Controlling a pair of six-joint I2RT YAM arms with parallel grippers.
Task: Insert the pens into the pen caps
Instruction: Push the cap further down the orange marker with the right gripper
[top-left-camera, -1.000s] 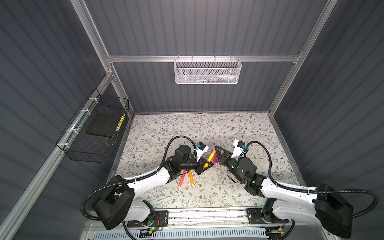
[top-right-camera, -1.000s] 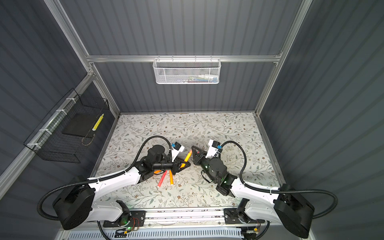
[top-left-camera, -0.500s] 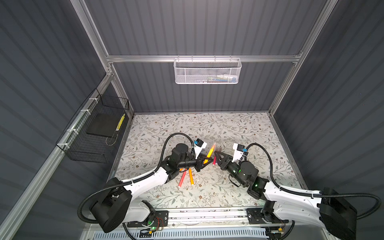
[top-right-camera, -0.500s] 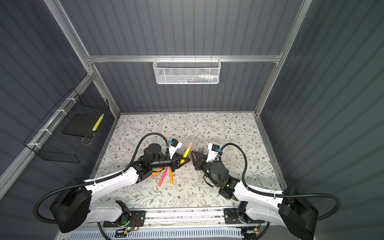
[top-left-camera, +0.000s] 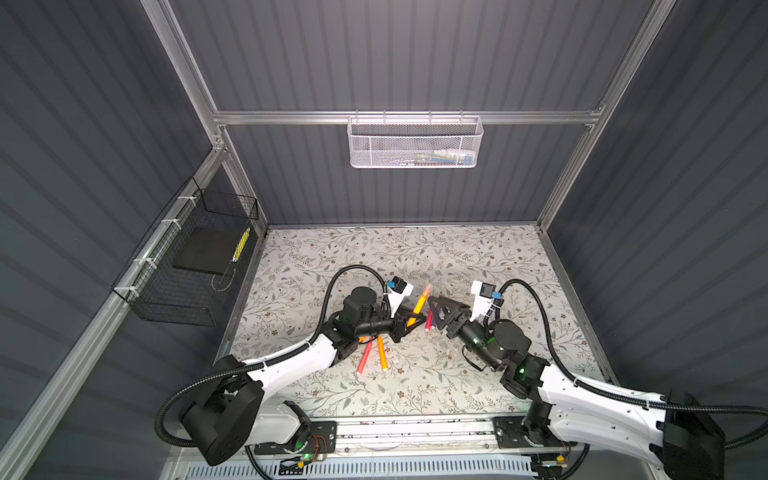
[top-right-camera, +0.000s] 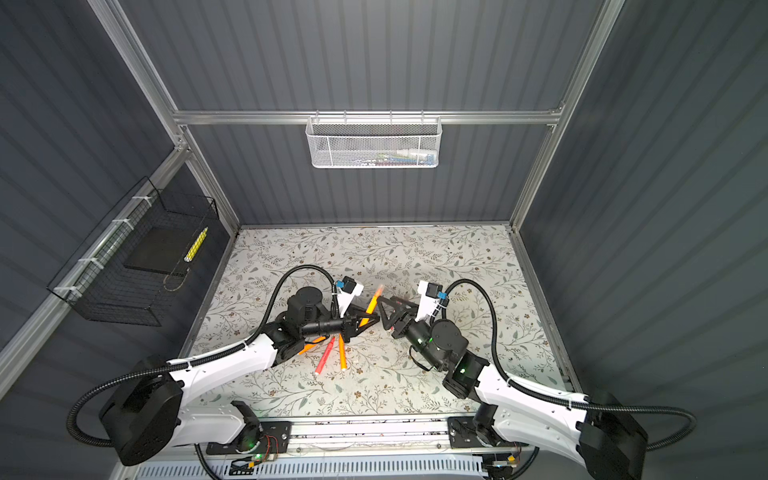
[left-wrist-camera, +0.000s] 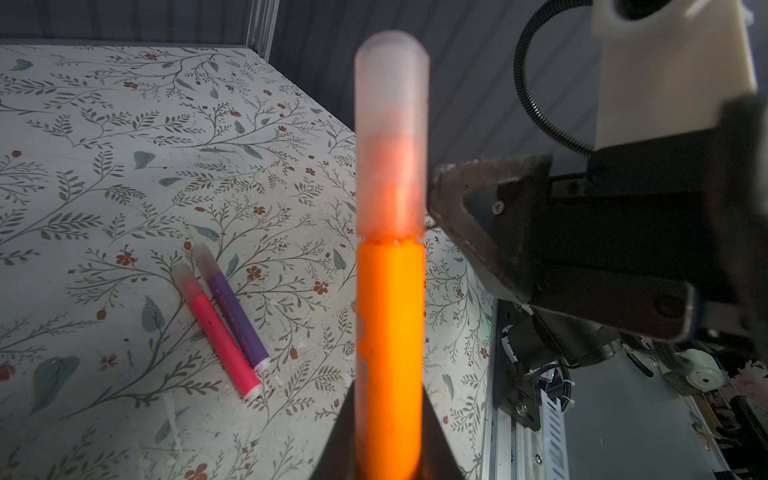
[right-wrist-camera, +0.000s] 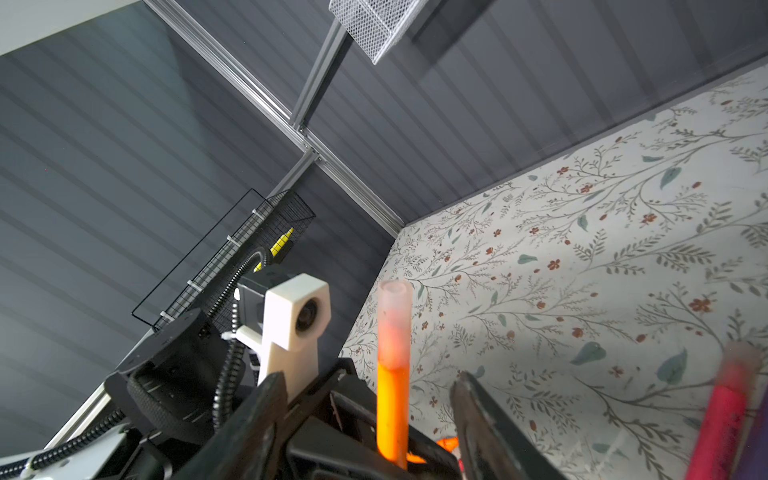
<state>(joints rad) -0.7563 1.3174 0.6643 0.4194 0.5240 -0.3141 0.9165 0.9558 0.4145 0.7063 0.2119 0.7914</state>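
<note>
At centre, left gripper (top-left-camera: 411, 323) clamps slim orange marker pen (top-left-camera: 419, 305), translucent pinkish cap (left-wrist-camera: 390, 133) fitted; right gripper (top-left-camera: 433, 313) gapes, empty.

The bench (top-left-camera: 478, 249) under the jaws has a pale covering printed with grey leafy twigs and small brown flowers. Dark grey ribbed walls (top-left-camera: 395, 62) close it in behind the jaws and to both sides, framed by silver aluminium bars (top-left-camera: 291, 117). High on the back wall, beyond the jaws, hangs a white mesh basket (top-left-camera: 415, 145). A black wire basket (top-left-camera: 183, 266) hangs on the side wall, well out past the left jaws. It holds a flat black slab (top-left-camera: 205, 251) and a yellow stick (top-left-camera: 241, 243).
</note>
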